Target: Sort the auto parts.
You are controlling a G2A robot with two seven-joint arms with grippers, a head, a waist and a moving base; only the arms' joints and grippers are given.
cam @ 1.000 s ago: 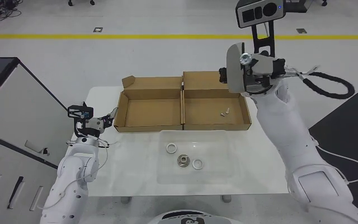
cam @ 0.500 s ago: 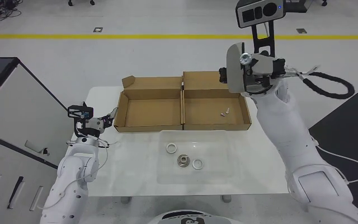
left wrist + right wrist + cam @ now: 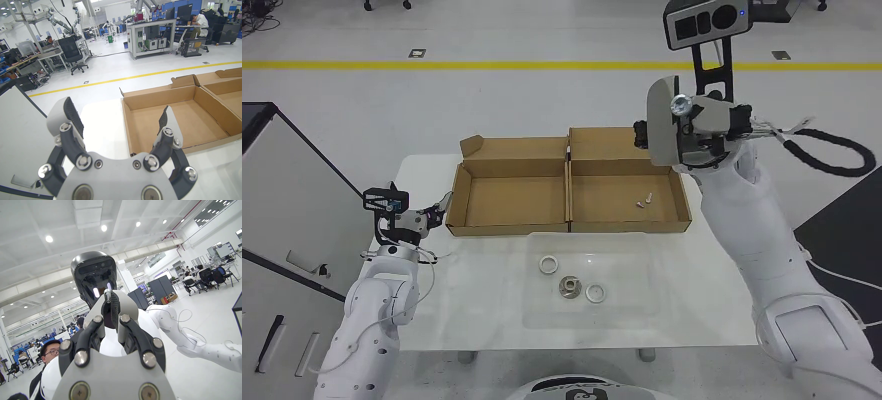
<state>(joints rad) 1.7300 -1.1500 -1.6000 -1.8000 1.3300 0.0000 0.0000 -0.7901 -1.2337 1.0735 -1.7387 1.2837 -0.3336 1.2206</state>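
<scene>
Right gripper [image 3: 108, 295] raised off table's 1 o'clock corner, pinching what looks like a small bolt [image 3: 107, 294] at its very tips. Left gripper [image 3: 116, 103] spread wide, about 9 o'clock, beside left box [image 3: 170, 121]. Rings [image 3: 569, 288] toward 6 o'clock.

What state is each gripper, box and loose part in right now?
left gripper: open, empty.
right gripper: raised, shut on bolt.
left box: open, empty.
right box: open, small parts inside.
rings: lying loose in clear tray.
</scene>
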